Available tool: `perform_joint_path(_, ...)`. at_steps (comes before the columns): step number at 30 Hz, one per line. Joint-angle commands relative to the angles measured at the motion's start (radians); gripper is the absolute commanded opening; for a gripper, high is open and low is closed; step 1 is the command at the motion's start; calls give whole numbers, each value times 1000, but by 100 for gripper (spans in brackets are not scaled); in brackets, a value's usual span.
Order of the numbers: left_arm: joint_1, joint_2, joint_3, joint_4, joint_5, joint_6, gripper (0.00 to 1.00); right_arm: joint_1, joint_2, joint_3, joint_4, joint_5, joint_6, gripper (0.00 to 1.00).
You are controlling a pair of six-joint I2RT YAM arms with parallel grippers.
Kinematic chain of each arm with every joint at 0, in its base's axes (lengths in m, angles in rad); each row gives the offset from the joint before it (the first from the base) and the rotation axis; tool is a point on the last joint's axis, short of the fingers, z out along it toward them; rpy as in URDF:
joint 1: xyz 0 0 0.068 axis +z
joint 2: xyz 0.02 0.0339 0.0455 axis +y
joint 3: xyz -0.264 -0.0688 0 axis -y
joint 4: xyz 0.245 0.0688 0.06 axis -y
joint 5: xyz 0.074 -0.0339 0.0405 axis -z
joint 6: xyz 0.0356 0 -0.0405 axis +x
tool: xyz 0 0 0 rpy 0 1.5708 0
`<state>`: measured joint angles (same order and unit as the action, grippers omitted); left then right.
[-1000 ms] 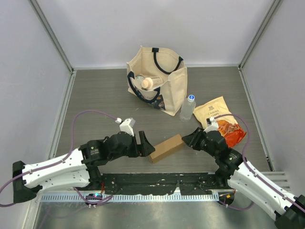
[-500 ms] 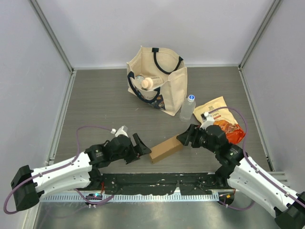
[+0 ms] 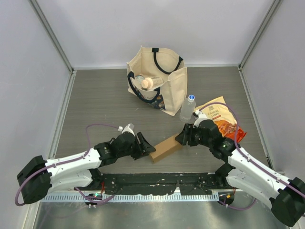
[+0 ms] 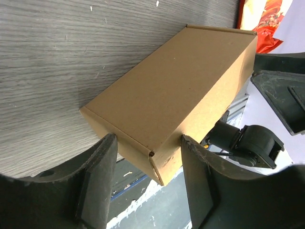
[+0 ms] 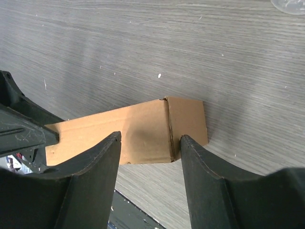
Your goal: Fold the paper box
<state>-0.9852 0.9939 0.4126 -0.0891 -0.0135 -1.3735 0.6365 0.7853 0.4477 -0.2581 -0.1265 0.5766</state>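
Paper box (image 3: 166, 148) sits closed on the tabletop (image 3: 105, 100), front centre. Over the last second the left gripper (image 3: 147, 148) and right gripper (image 3: 183, 138) have moved in on its ends. Both sets of jaws are wide and hold nothing; folding looks nearly finished.

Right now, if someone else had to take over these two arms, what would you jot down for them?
Left gripper: open, fingers on either side of the paper box's left end corner.
Right gripper: open, straddling the box's right end.
Box: lying on the table between the arms, near their bases.
Done: it already looks like a closed rectangular block.
Left: probably pressing or tucking the ends. I cannot tell from the right wrist view whether the right end panel is fully tucked.
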Motion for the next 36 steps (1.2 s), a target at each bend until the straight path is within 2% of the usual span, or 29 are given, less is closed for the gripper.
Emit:
perform_joint_path(1, 11, 17, 29, 62, 9, 59, 56, 2, 6, -49, 215, -166, -8, 53)
perform_joint_path(5, 31, 9, 80, 23, -25, 126, 50, 0, -20, -102, 390, -229, 0, 48)
perform_joint_path(10, 108, -5, 175, -47, -83, 275, 47, 2, 28, -87, 593, -194, -44, 46)
perform_joint_path(14, 166, 35, 336, -103, -152, 494, 45, 3, 169, -26, 761, -170, -75, 46)
perform_joint_path(17, 198, 81, 415, -167, -183, 586, 42, 6, 340, 19, 887, -165, -83, 46)
perform_joint_path(19, 201, 84, 417, -187, -206, 597, 38, 23, 429, 14, 954, -171, -86, 46)
perform_joint_path(22, 198, 28, 313, -195, -191, 554, 37, 80, 442, -77, 1013, -98, -90, 52)
perform_joint_path(23, 189, 0, 237, -214, -201, 547, 37, 87, 431, -102, 1008, -84, -74, 55)
perform_joint_path(25, 134, -119, 181, -288, -290, 516, 51, 95, 355, -163, 956, -67, -38, 64)
perform_joint_path(26, 114, -162, 164, -392, -314, 507, 59, 94, 310, -175, 907, -15, 1, 65)
perform_joint_path(27, 90, -214, 167, -437, -331, 510, 69, 97, 264, -173, 740, 25, 8, 67)
perform_joint_path(29, 86, -320, 221, -535, -316, 554, 82, 97, 145, -140, 567, 111, 22, 71)
perform_joint_path(30, 86, -336, 248, -557, -309, 574, 89, 97, 117, -117, 402, 122, 14, 73)
perform_joint_path(33, 88, -260, 354, -561, -223, 684, 90, 95, 37, -6, 169, 203, -3, 73)
perform_joint_path(36, 86, -25, 423, -511, -103, 829, 87, 92, -27, 49, 76, 243, 23, 73)
